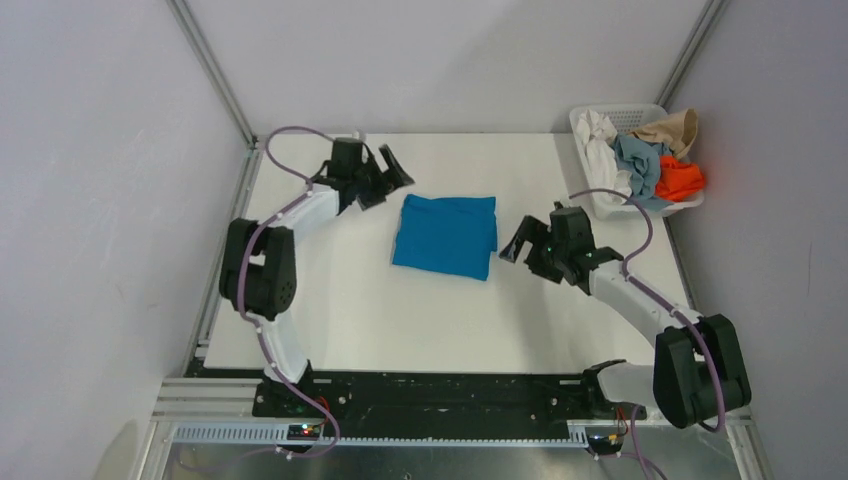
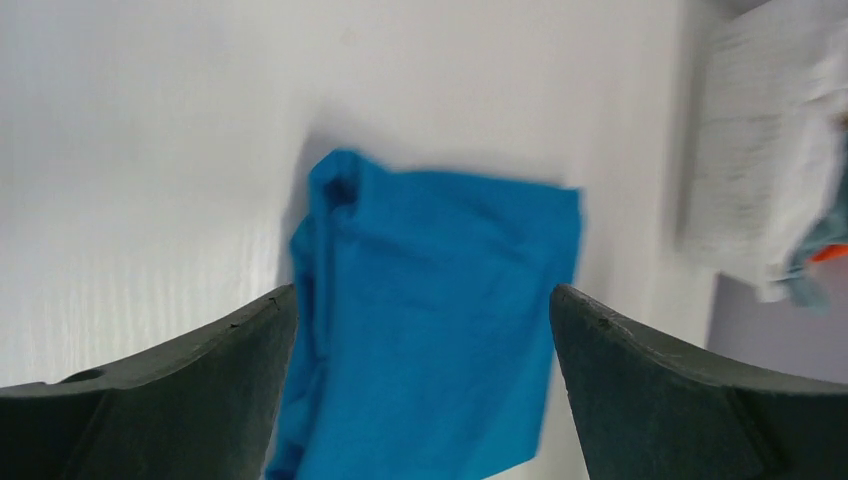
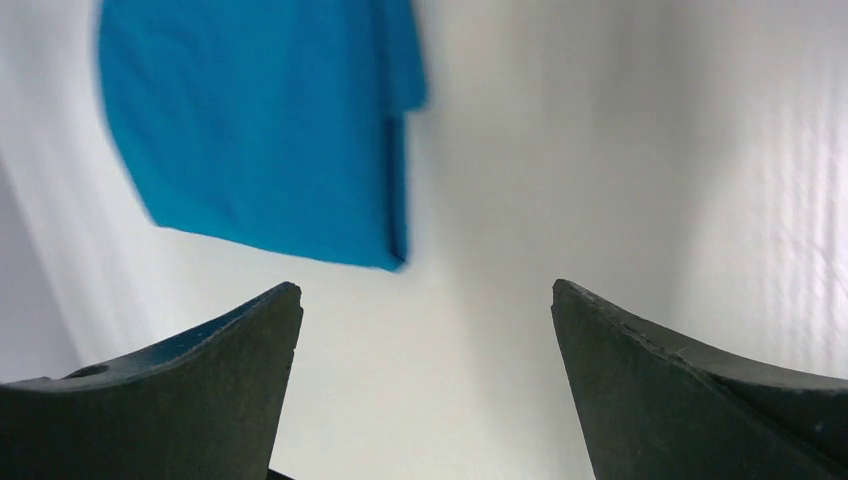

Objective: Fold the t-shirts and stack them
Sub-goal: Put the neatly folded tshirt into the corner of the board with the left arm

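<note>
The vivid blue t-shirt (image 1: 446, 234) lies folded into a rough square on the white table (image 1: 340, 310). It also shows in the left wrist view (image 2: 430, 310) and the right wrist view (image 3: 260, 130). My left gripper (image 1: 386, 180) is open and empty, just off the shirt's far left corner. My right gripper (image 1: 518, 243) is open and empty, just right of the shirt's right edge. White (image 1: 600, 140), grey-blue (image 1: 640, 160), tan (image 1: 672, 128) and orange (image 1: 680, 180) t-shirts lie crumpled in the basket.
The white lattice basket (image 1: 640, 109) stands at the table's far right corner, also blurred in the left wrist view (image 2: 750, 150). Grey walls and metal frame posts enclose the table on three sides.
</note>
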